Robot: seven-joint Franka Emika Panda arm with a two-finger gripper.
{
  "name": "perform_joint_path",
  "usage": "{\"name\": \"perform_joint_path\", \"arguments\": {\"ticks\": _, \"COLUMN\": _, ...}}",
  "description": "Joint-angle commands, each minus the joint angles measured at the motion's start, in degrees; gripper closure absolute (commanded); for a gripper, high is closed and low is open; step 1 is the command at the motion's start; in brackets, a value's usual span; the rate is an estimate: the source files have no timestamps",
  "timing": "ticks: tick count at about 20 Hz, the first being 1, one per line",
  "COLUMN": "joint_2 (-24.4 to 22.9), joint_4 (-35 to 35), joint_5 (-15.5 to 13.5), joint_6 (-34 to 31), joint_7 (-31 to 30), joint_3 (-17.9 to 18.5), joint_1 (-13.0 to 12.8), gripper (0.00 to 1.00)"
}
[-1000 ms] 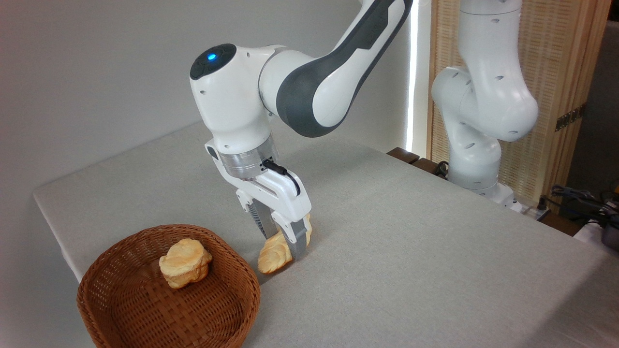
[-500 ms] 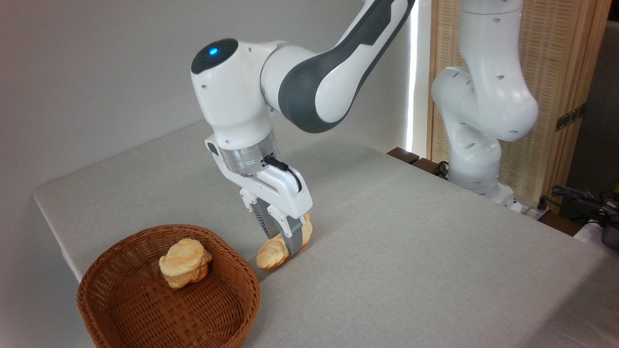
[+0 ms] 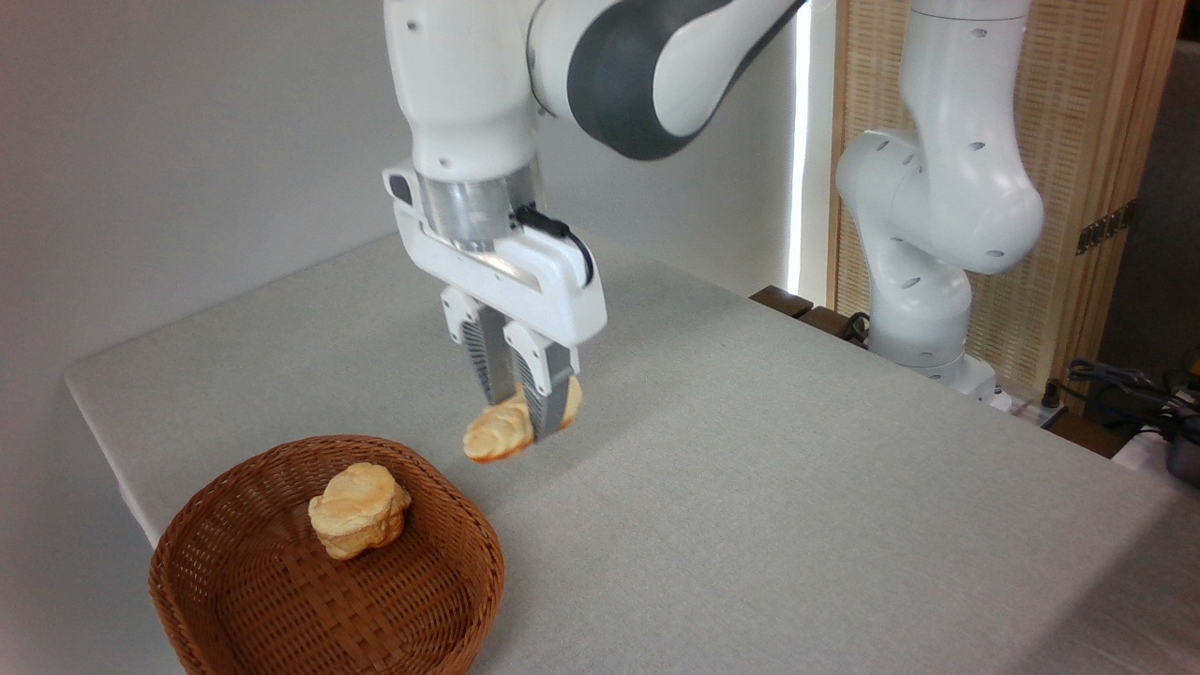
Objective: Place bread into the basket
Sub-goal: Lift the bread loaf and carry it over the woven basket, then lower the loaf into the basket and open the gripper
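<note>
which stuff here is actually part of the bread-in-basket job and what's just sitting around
Part of the job:
- bread, held in the gripper above the table
- basket

Just there:
- round bun lying in the basket
- cables at the right edge

— What does the arm (image 3: 937, 187) look like?
— Glossy white shells, dark grey joint panels, small round screw recesses.
— And the wrist?
— A silver ring (image 3: 473, 202), a black cable (image 3: 562, 234), and ribbed grey fingers (image 3: 548, 398).
</note>
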Motion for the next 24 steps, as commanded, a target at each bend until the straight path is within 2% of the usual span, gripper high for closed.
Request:
{"name": "perform_joint_path", "arguments": {"ticks": 1, "joint_2": 1.6, "joint_4": 4.0, "joint_5": -1.3, "joint_6": 5.9, "joint_7": 0.5, "joint_3": 0.2, "joint_1": -0.3, "gripper": 0.44}}
{"name": "perform_joint_path", "arguments": {"ticks": 6, "joint_2": 4.7, "joint_4": 5.6, "joint_5": -2.4, "joint_6": 18.1, "joint_7": 0.2, "joint_3": 0.1, "joint_1": -0.3, "gripper": 0.43}}
{"name": "perform_joint_path", "arguments": {"ticks": 7, "joint_2": 5.6, "joint_4": 5.6, "joint_5": -2.7, "joint_6": 20.7, "joint_7": 0.2, "joint_3": 0.1, "joint_1": -0.3, "gripper": 0.36}}
{"name": "perform_joint_path", "arguments": {"ticks": 9, "joint_2": 6.9, "joint_4": 5.5, "joint_5": -5.4, "joint_6": 25.6, "joint_7": 0.0, "joint_3": 0.1, "joint_1": -0.2, "gripper": 0.00}}
{"name": "perform_joint_path", "arguments": {"ticks": 12, "joint_2": 7.3, "joint_4": 5.6, "joint_5": -11.7, "joint_6": 29.2, "joint_7": 0.0, "joint_3": 0.1, "joint_1": -0.2, "gripper": 0.00}}
{"name": "perform_joint_path", "arguments": {"ticks": 13, "joint_2": 7.8, "joint_4": 5.6, "joint_5": -12.3, "joint_6": 29.9, "joint_7": 0.0, "joint_3": 0.1, "joint_1": -0.2, "gripper": 0.00}}
{"name": "perform_joint_path", "arguments": {"ticks": 21, "joint_2": 9.5, "joint_4": 5.4, "joint_5": -12.3, "joint_6": 30.3, "joint_7": 0.2, "joint_3": 0.0, "joint_1": -0.3, "gripper": 0.00}}
{"name": "perform_joint_path", "arguments": {"ticks": 24, "joint_2": 8.7, "joint_4": 5.5, "joint_5": -12.1, "joint_6": 29.9, "joint_7": -0.1, "joint_3": 0.0, "joint_1": -0.4, "gripper": 0.00}}
